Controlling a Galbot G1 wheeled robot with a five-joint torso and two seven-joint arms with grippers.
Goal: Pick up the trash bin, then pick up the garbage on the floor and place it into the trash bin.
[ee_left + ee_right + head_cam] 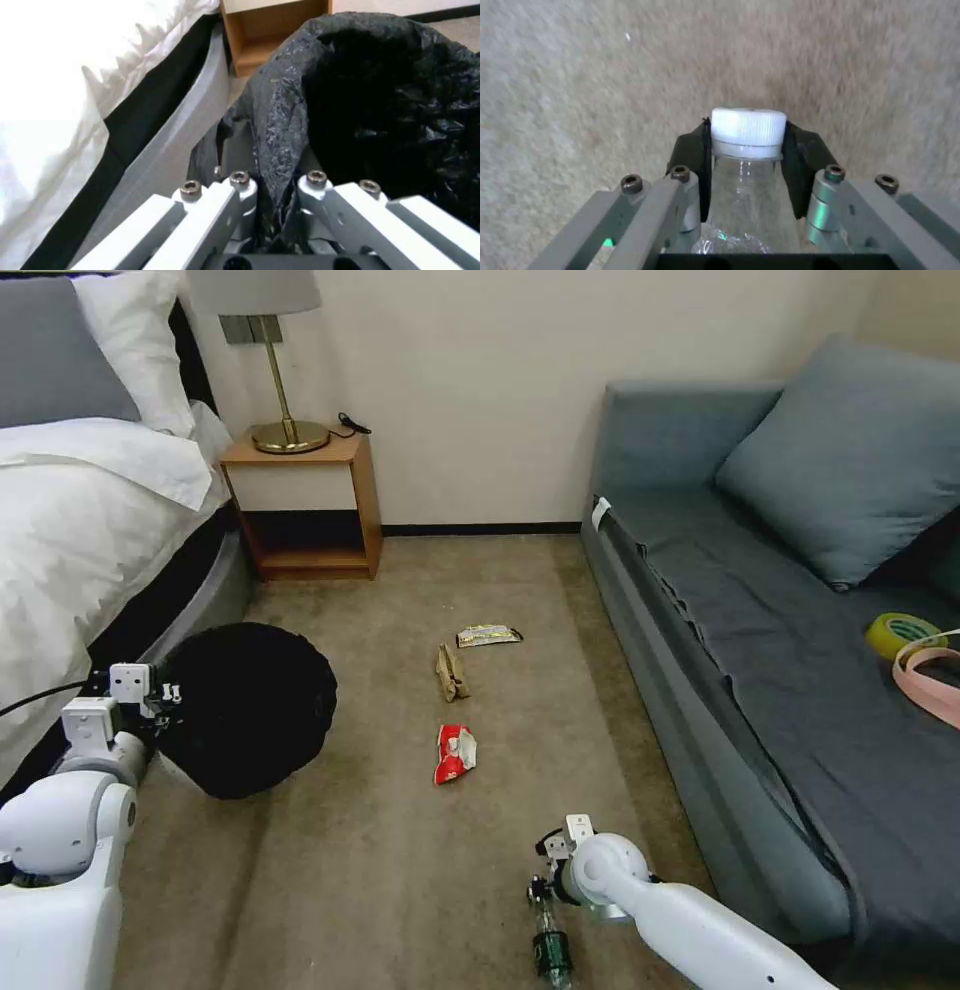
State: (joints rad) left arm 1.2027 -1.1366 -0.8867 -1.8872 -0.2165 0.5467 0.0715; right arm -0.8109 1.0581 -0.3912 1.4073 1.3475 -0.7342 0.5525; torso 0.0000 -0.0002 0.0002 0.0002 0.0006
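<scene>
Right gripper (747,165) grips the bottle (745,176) at its neck, just under the white cap. Left gripper (277,195) pinches the trash bin (250,705) liner rim. Risk: the smooth neck slips, or the thin bag tears under load

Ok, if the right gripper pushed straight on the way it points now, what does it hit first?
Probably bare carpet. The right gripper, shut on the bottle at its neck, points at it with nothing between; depth is unclear.
</scene>
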